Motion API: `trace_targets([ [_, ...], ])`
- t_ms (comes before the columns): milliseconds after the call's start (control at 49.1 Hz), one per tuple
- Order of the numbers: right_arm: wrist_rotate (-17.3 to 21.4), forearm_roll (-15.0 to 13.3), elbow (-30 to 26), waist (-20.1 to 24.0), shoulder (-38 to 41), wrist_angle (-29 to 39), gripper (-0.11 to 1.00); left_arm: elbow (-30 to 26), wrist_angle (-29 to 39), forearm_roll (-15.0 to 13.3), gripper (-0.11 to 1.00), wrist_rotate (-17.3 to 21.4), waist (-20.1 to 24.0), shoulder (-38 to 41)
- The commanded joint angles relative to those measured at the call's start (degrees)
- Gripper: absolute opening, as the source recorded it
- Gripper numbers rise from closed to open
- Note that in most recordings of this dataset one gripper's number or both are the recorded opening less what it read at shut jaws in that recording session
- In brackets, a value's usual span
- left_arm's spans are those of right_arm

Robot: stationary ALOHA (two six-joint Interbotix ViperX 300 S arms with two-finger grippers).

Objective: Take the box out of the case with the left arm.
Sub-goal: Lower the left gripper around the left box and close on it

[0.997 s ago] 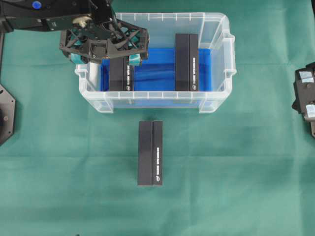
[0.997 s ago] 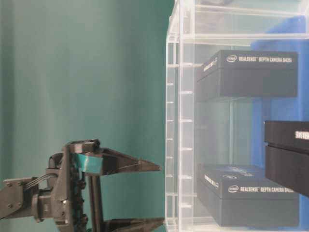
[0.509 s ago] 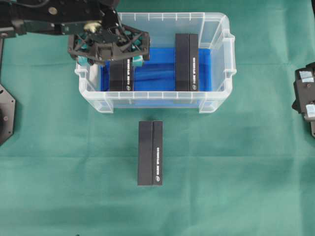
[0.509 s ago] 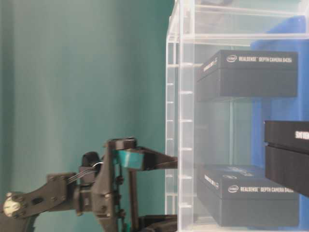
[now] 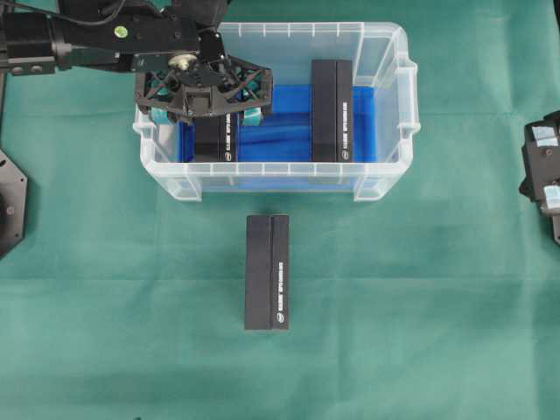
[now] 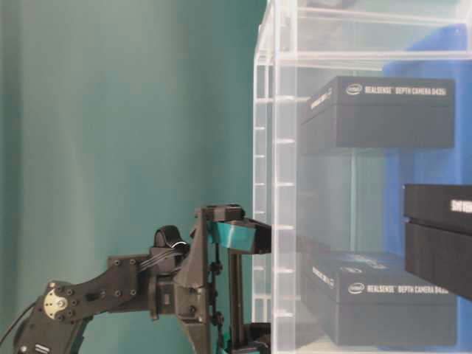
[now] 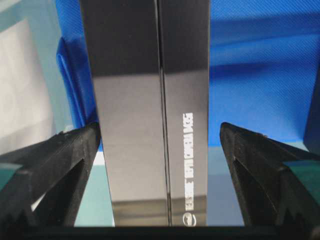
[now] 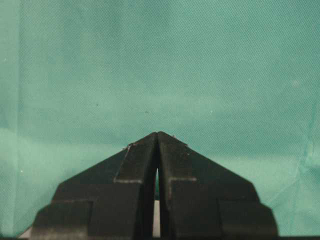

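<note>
The case is a clear tub with a blue sheet on its bottom. Two black boxes lie in it, one on the left and one on the right. My left gripper hangs open over the left box, teal pads on either side of it. In the left wrist view that box runs between the black fingers of the left gripper, with a gap on the right side. From table level the left gripper's fingers reach below the case's rim. My right gripper is shut above bare green cloth.
A third black box lies on the green cloth in front of the case. The right arm sits at the far right edge of the table. A black mount is at the left edge.
The left gripper has moved down over the left box. Its jaws stayed open. The boxes have not moved.
</note>
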Motion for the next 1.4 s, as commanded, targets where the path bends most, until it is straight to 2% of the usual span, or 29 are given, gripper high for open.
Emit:
trace_targets([
  [0,0.18,0.18,-1.58,-0.09,0.18,-0.09,-0.01,-0.26,-0.70,0.18,0.95,-0.18,0.18,-0.79],
  [427,0.09,0.18,-1.58,-0.09,0.18,-0.09,-0.01,0.00,-1.58,-0.44,0.92,-0.26,0.09,-0.70],
  [468,0.09,0.18,-1.58,-0.09,0.18,-0.09,-0.01,0.00,-1.93,-0.62,0.88,-0.35,0.09,-0.70],
  [570,0.09,0.18,-1.58,-0.09,0.18,-0.09,-0.01,-0.09,-2.20,-0.79,0.64,-1.05,0.00,-0.70],
  [611,0.18,0.18,-1.58,-0.09,0.18,-0.09,-0.01,-0.09,-2.20,-0.79,0.60,-1.32,-0.18,-0.70],
  [1160,0.18,0.18,-1.76,-0.09,0.18,-0.09,-0.01,-0.62,-1.93,-1.23,0.60,-1.32,-1.32,-1.49],
  [1384,0.18,0.18,-1.85,-0.09,0.18,-0.09,-0.01,-3.87,2.11,-1.41,0.60,-1.93,-2.64,-2.46],
])
